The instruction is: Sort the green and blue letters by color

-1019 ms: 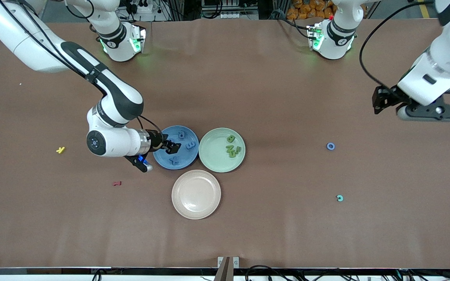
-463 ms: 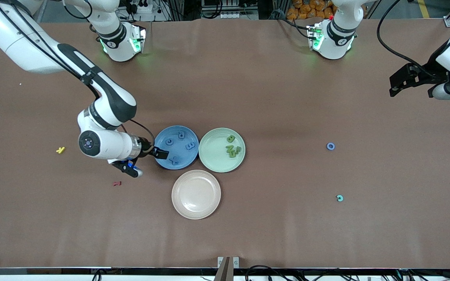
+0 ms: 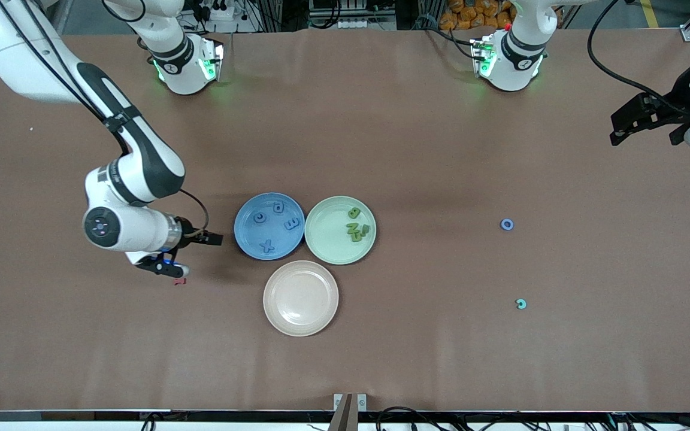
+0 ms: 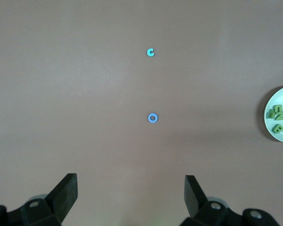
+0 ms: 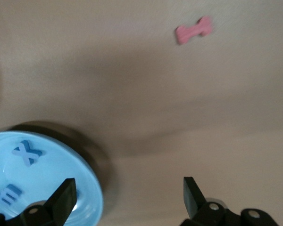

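Note:
Several blue letters, among them an X [image 3: 268,245] and an E [image 3: 291,224], lie on the blue plate [image 3: 249,236]. Olive-green letters [image 3: 357,228] lie on the green plate [image 3: 327,239]. A blue O [image 3: 507,224] and a teal C [image 3: 521,304] lie loose on the table toward the left arm's end. My right gripper [image 3: 215,239] is open and empty just beside the blue plate. My left gripper [image 3: 619,133] is open and empty, high near the table's edge. The left wrist view shows the O [image 4: 153,118] and C [image 4: 151,52]. The right wrist view shows the plate [image 5: 61,165] and X [image 5: 27,152].
An empty pale pink plate [image 3: 300,297] sits nearer the front camera than the two other plates. A dark red letter [image 3: 179,281] lies by the right wrist and shows in the right wrist view [image 5: 193,30]. A yellow letter [image 3: 93,230] lies toward the right arm's end.
My right gripper has drawn back off the blue plate toward the right arm's end, and a blue letter now shows on the plate where it was. My left arm has pulled away toward the table's edge.

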